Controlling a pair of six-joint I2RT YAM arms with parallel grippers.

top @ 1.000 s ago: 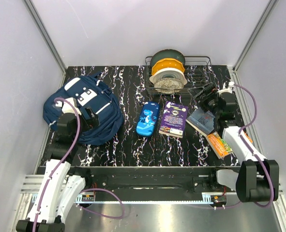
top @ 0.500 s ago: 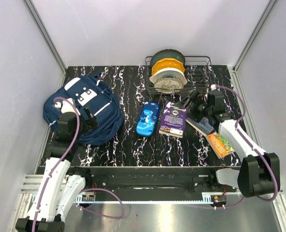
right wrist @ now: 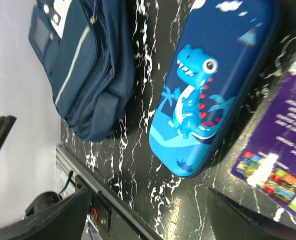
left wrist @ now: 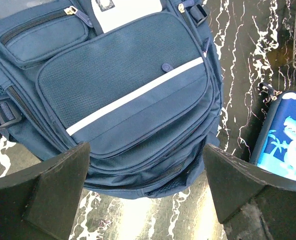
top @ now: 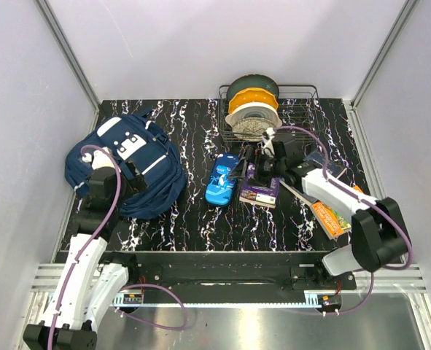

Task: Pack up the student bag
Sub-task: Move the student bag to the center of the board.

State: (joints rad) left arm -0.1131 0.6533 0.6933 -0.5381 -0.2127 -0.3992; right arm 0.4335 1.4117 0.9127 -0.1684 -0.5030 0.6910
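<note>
The student bag (top: 160, 175) is big, dark blue and soft. It lies on the left side of the black bench (top: 193, 219), which has white wiggly lines on it. The bag has white patches and a thin white stripe across its front pocket. Its zips look closed.

The left fingers (left wrist: 42, 190) hang over the near end of the bag. They are spread wide apart and hold nothing.

In the middle of the bench lies a bright blue pencil case (top: 222, 180) with a dinosaur on it. A purple book (top: 261, 192) lies just beside it on the right. The right fingers (right wrist: 258, 215) hang above the pencil case. They are spread wide too, and hold nothing.

At the back stands a wire rack (top: 303, 95) with round plates and dishes in it. A thin orange book (top: 332, 217) lies near the right edge.
</note>
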